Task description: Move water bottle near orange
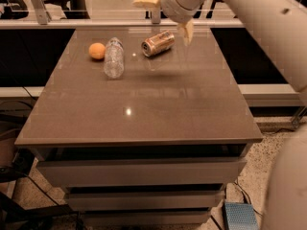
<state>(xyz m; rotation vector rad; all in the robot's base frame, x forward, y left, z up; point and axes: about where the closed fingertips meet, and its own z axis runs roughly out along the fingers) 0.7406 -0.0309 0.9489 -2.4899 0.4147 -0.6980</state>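
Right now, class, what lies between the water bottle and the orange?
Nothing: the camera view shows only bare table between water bottle and orange. The can lies beyond the bottle, near the open gripper held above the table's far edge.

bottle (114, 57): clear, lying on side, far-left of table (144, 109) | orange (97, 51): round, just left of bottle | gripper (166, 14): above far edge, fingers apart

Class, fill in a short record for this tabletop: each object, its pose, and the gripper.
Bottle: clear ribbed plastic water bottle, lying on its side, right beside the fruit
Fruit: small round orange, far-left part of brown table
Can: gold metal can, on its side, right of the bottle
Arm: gripper raised above the can, open, empty
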